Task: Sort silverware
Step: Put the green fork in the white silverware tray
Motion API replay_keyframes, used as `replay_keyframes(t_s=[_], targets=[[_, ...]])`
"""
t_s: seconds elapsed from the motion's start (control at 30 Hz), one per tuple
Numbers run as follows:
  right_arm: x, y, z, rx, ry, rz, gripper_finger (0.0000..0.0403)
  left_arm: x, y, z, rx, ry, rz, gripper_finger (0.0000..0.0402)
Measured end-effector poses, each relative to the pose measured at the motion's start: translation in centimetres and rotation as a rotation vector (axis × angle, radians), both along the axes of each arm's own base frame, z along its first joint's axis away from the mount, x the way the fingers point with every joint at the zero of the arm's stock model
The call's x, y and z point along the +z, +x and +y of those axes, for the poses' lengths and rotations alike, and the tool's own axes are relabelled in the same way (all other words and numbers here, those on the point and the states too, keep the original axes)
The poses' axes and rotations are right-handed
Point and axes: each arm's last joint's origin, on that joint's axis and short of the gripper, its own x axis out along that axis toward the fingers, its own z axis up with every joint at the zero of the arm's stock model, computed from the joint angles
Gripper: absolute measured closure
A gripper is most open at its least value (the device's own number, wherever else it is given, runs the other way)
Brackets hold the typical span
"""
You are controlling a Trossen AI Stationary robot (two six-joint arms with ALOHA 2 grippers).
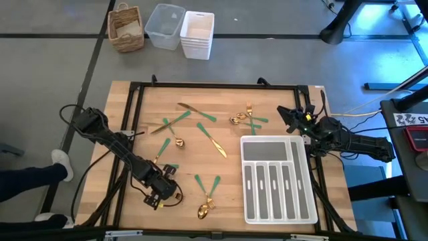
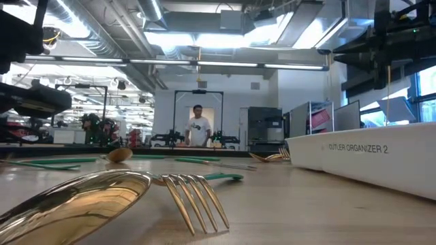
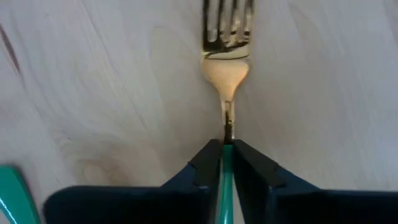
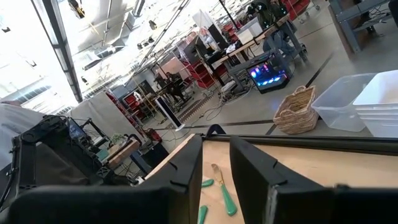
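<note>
Gold-headed, green-handled silverware lies scattered on the wooden table: knives and forks (image 1: 182, 119) toward the far side, a cluster (image 1: 244, 118) at far right, and a spoon and fork (image 1: 207, 199) near the near edge, which loom large in the low view (image 2: 191, 194). My left gripper (image 1: 158, 193) is at the near left, shut on a fork (image 3: 227, 37). My right gripper (image 1: 289, 115) hovers open at the far right, beyond the white tray (image 1: 307, 201), with nothing between its fingers (image 4: 216, 149). My left gripper (image 3: 227, 146) pinches the fork's green handle (image 3: 225, 171) between its two fingers, right where it meets the gold neck (image 3: 228, 121). The fork runs forward out of the fingers, tines away from them, over the bare wood. Whether it is lifted clear, I cannot tell.
The white compartmented tray (image 2: 368, 160) takes up the near right of the table. Another green handle (image 3: 12, 196) lies close beside the left gripper. A wicker basket (image 1: 127, 28) and plastic bins (image 1: 180, 28) sit on the floor past the far edge. A person's shoe (image 1: 61, 164) shows at the left.
</note>
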Motion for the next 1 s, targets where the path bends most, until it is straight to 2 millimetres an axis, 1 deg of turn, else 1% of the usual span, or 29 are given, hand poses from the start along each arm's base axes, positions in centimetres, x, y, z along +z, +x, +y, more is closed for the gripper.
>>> replay_keyframes(t_s=[0.07,0.2,0.33,0.53,0.7,0.77,0.83,0.93,1.0], targets=[[0.0,0.0,0.0,0.0,0.0,0.0,0.032,0.0,0.0,0.0,0.001,-0.004,-0.003,0.0391],[0.0,0.0,0.0,0.0,0.0,0.0,0.032,0.0,0.1,-0.1,0.003,-0.015,-0.012,0.0387],[0.0,0.0,0.0,0.0,0.0,0.0,0.032,0.4,0.5,0.1,0.061,-0.042,-0.013,0.0393],[0.0,0.0,0.0,0.0,0.0,-0.002,0.032,2.0,1.1,1.0,0.147,-0.096,-0.069,0.0393],[0.1,0.0,0.0,0.006,-0.001,-0.005,0.032,3.9,1.6,2.6,0.166,-0.103,-0.164,0.0397],[0.1,0.0,0.1,0.019,-0.004,-0.006,0.032,5.0,2.3,3.4,0.168,-0.088,-0.251,0.0395],[0.1,0.0,0.1,0.031,-0.005,-0.006,0.032,6.5,3.4,4.3,0.156,-0.054,-0.375,0.0393],[0.1,0.1,0.1,0.045,-0.007,-0.006,0.032,8.7,5.8,5.7,0.069,0.022,-0.56,0.0394],[0.1,0.1,0.1,0.045,-0.007,-0.006,0.032,10.2,7.7,6.8,0.007,0.081,-0.687,0.0396]])
